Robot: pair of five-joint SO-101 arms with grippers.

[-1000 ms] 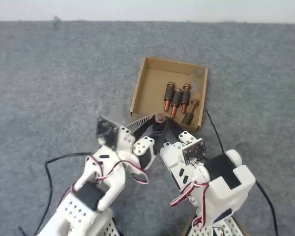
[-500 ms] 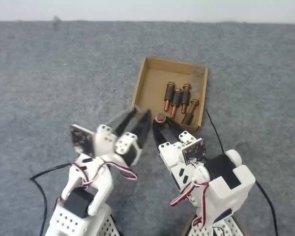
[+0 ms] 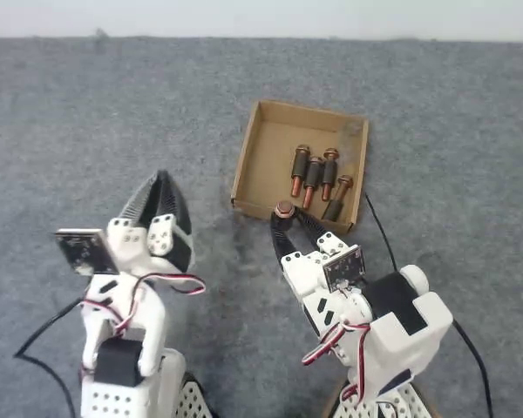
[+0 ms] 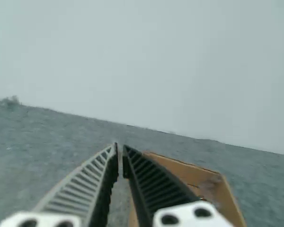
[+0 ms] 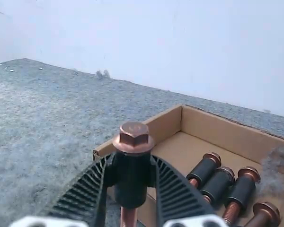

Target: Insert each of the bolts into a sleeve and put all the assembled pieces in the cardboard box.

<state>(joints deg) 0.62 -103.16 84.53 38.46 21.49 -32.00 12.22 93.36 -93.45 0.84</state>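
assembled pieces (image 3: pixel 316 178) in cardboard box (image 3: pixel 244 162) (right half) | sleeved bolt (image 3: pixel 284 209) in right tool (image 3: pixel 286 223), before box | left tool (image 3: pixel 162 186) well left

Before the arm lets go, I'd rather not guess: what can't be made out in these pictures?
- Lower end of the bolt in the right gripper: right wrist view, cut off by the picture's edge.
- Inside of the box: left wrist view, blurred, covered by the left gripper.
- One boxed piece: right wrist view, cut by the edge.
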